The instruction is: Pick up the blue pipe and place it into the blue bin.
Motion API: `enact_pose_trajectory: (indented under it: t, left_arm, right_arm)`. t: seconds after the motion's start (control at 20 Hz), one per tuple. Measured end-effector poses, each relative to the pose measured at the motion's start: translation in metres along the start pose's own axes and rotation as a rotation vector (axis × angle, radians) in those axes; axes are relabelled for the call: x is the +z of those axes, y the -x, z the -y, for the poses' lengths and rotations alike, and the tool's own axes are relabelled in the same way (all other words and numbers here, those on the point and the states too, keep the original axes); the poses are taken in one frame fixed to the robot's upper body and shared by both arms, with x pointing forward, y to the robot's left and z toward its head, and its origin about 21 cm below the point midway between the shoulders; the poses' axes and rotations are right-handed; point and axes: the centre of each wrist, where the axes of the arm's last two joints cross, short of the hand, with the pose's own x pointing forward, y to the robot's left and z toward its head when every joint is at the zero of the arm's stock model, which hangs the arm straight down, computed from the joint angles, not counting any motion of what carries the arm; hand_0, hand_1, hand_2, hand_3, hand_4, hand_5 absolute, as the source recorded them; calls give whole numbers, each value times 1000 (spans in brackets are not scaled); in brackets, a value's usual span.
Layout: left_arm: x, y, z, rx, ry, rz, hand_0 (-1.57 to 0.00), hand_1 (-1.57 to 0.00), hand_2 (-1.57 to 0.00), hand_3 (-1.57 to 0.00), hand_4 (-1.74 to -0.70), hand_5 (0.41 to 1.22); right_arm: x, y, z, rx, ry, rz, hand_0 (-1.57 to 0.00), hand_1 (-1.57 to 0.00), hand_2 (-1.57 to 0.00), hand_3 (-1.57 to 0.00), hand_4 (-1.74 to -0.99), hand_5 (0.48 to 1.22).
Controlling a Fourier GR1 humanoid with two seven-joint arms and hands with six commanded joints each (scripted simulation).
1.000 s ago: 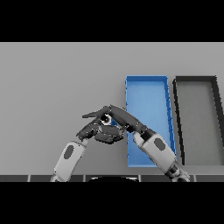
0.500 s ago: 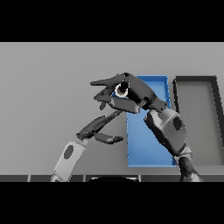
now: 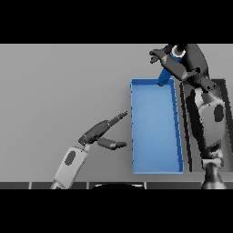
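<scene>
Grey tabletop [image 3: 59,91] fills view. Black bin [image 3: 226,127] sits at right side, long and narrow, walls dark, largely covered from sight.

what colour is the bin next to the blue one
Black, or very dark grey: the black bin shows in the head view, largely hidden behind the right arm.

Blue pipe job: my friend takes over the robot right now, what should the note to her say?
Right hand: fingers curled round the blue pipe, held tilted above the far end of the blue bin.
Left hand: open, holding nothing, over the table just left of the bin.
Done: pipe picked up and carried over the bin.
Left: lower it in and let go.
</scene>
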Motion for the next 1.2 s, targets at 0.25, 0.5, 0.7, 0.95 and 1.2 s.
enact_pose_trajectory:
  t: [0.25, 0.5, 0.7, 0.95, 1.2]
  left_arm:
    - [4, 2, 1, -2, -5, 9, 1, 1, 1, 1, -866, 420]
    - [5, 0, 5, 22, -2, 8, 1, 1, 1, 1, -879, 425]
    - [8, 0, 8, 18, 3, 3, 1, 1, 1, 1, -884, 425]
    - [8, 0, 7, 17, 0, -14, 1, 1, 1, 1, -885, 420]
    - [7, 1, 6, 15, 3, 6, 1, 1, 1, 1, -878, 422]
  right_arm:
    - [40, 45, 23, -37, 118, -169, -1571, -1571, -1571, -1571, -1741, 1221]
    - [84, 91, 23, -73, 213, -324, -1571, -1571, -1571, -1571, -1741, 1221]
    - [109, 113, 19, -55, 306, -469, -1571, -1571, -1571, -1571, -1741, 1221]
    - [130, 147, 3, -11, 388, -680, -1571, -1571, -1571, -1024, -1741, 1221]
    - [133, 163, 2, 42, 447, -857, -937, -855, -856, -504, -1503, 1221]
